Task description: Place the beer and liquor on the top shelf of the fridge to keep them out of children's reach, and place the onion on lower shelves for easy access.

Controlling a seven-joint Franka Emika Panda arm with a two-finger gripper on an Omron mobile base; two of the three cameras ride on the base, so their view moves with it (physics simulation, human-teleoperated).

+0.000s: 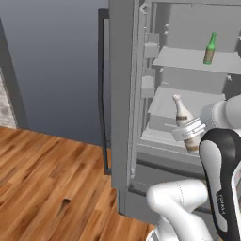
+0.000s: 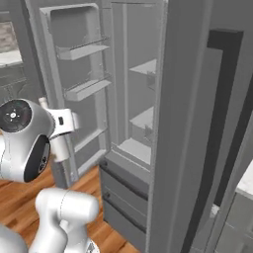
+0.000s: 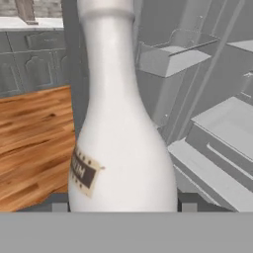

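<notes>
Closest to the hand camera stands the liquor point(image 3: 121, 133), a stout whitish bottle with a brown label band low on its side. It sits between the gripper point(image 3: 121, 203)'s two dark finger tips, which show just at either side of its belly, so the claw looks clamped on the bottle at its widest part. From the left base view the liquor point(image 1: 184, 123) is tilted, its neck leaning to the left, carried in front of the open fridge point(image 1: 188, 94) at about the height of the middle panels, among the lower shelves point(image 1: 181, 101). Whether its base is clear of the panel below is hard to judge, though the bottle's foot shows below the gripper.

As a handling matter, glass of this shape should be fairly heavy, rigid, smooth and breakable. A grip on the broad lower body is steadier than one on the short neck, though the curved wall could slip if the squeeze is light, so it is best kept vertical while it is lifted.

Farther in and higher, the beer point(image 1: 210, 48) already stands upright on the top shelf point(image 1: 183, 59), towards its right side. The liquor belongs beside it, with room left so the two bottles do not knock.
</notes>
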